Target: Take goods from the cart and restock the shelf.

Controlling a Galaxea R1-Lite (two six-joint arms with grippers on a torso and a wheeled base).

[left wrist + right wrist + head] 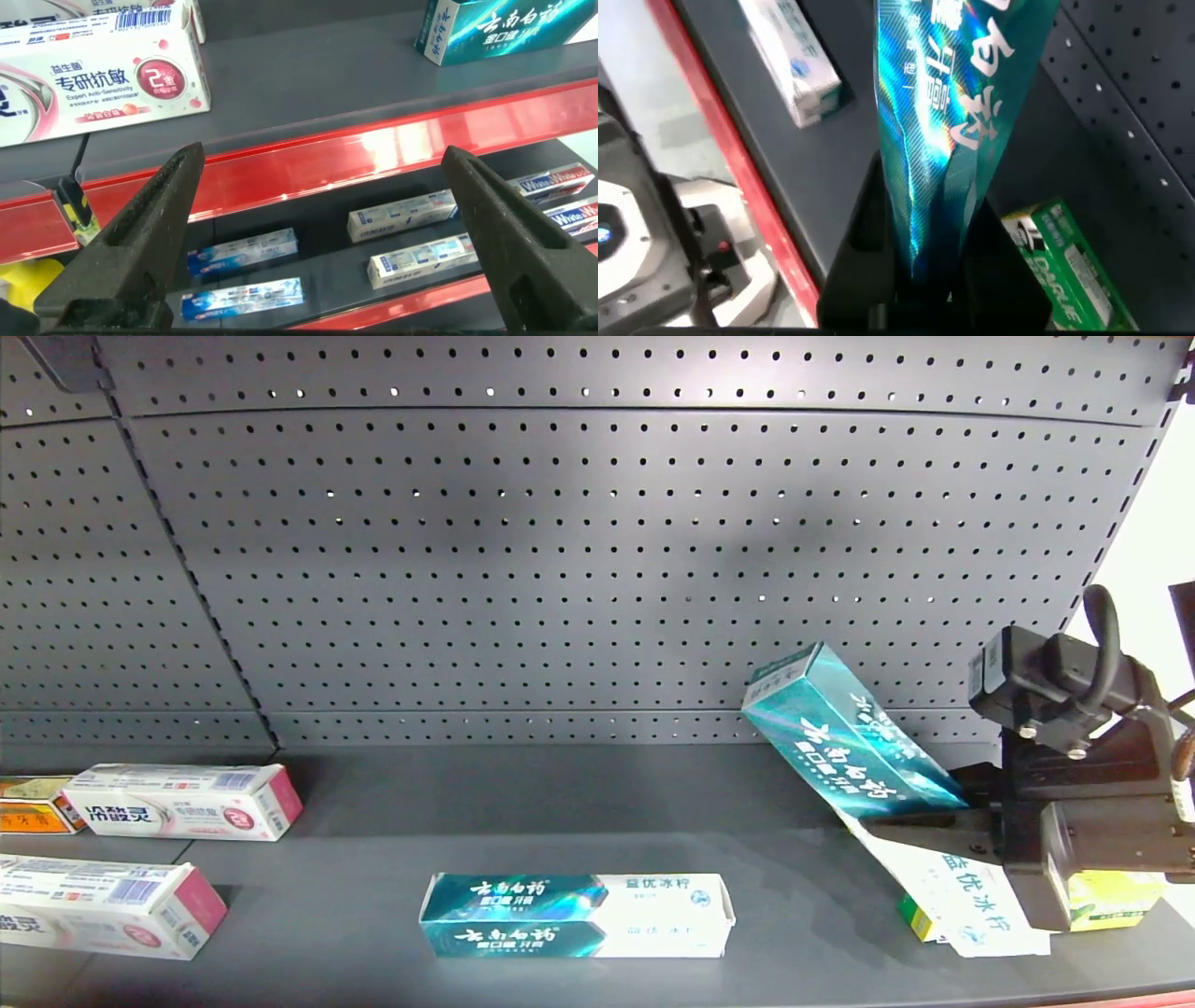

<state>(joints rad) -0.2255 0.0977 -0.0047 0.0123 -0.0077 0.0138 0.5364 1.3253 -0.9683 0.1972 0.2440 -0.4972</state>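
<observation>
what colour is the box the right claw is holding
The box is shiny teal with a white end; best in head view.

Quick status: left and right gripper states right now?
Left gripper: open, empty.
Right gripper: closed on the teal toothpaste box.

We're in a shop here, a retail aisle by the look of it; a grey perforated back panel (560, 569) rises behind a dark metal shelf (560, 803); boxed goods lie on it, a teal-and-white toothpaste box (576, 915) in the middle, pink-and-white boxes (182, 801) off to the left; a red strip (374, 140) runs along the shelf's front edge; beneath it a lower shelf (327, 245) carries more small boxes (402, 217) laid out in rows.
</observation>
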